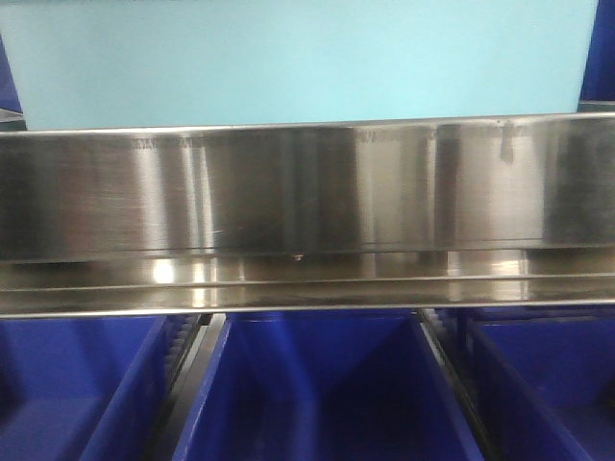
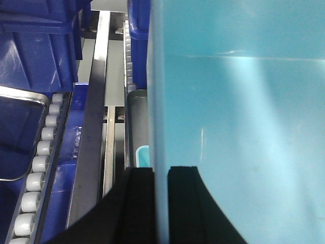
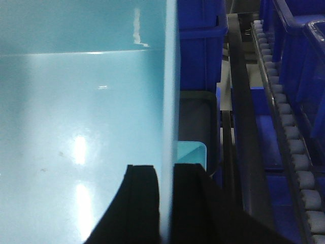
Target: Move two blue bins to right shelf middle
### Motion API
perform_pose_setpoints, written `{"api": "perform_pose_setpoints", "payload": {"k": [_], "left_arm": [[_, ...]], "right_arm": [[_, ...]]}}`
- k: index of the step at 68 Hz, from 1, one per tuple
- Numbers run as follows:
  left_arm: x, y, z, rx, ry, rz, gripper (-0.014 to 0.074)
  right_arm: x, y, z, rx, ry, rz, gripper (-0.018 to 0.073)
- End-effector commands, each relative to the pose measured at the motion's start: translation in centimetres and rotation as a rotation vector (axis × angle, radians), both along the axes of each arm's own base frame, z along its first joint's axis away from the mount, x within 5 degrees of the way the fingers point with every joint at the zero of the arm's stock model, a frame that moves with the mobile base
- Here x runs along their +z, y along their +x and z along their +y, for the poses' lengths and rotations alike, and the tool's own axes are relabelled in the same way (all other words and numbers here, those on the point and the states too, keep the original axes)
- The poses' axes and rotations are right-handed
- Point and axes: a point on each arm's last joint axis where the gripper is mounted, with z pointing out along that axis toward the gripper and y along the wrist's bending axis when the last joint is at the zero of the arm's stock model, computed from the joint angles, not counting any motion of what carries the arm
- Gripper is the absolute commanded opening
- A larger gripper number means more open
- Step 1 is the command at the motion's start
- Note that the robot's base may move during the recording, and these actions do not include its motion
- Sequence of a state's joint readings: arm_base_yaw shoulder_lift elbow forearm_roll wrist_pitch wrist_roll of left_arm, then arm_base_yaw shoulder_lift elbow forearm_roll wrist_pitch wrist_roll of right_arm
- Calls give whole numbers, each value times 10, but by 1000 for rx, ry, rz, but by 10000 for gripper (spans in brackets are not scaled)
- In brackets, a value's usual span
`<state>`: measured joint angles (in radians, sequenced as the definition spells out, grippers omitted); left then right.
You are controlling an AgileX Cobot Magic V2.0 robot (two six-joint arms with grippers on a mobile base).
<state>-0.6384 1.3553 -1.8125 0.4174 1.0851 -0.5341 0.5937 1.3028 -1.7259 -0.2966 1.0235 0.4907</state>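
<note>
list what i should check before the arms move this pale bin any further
1. Left end effector grip: ok, its fingers straddle the wall of the pale blue bin.
2. Right end effector grip: ok, clamped on the opposite wall.
3. Bin bottom clear of the steel shelf rail: cannot tell, the front view shows no gap.
4. Dark blue bins out of the way: ok, they sit below the rail.
5. Shelf space behind the bin free: cannot tell, the bin blocks the view.
6. Second pale bin: cannot tell, only a cyan corner shows.
</note>
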Motion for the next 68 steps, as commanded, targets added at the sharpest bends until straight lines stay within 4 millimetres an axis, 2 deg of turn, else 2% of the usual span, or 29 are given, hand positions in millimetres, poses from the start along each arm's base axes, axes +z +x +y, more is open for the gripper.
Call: {"api": "perform_pose_setpoints", "payload": {"k": [1, 30, 46, 57, 68], "left_arm": [[11, -5, 11, 36, 22, -69, -111], [11, -5, 10, 29, 16, -73, -111], [-1, 10, -1, 23, 38, -36, -111], [-15, 21, -12, 9, 53, 2, -111], [-37, 32, -20, -4, 64, 16, -111]], "right_arm": [[7, -2, -11, -40, -39, -58, -166], [8, -2, -11, -40, -37, -63, -166], [6, 5, -11, -67, -82, -99, -166], [-15, 17, -4, -74, -83, -79, -166], [-40, 26, 3, -77, -57, -62, -166]]}}
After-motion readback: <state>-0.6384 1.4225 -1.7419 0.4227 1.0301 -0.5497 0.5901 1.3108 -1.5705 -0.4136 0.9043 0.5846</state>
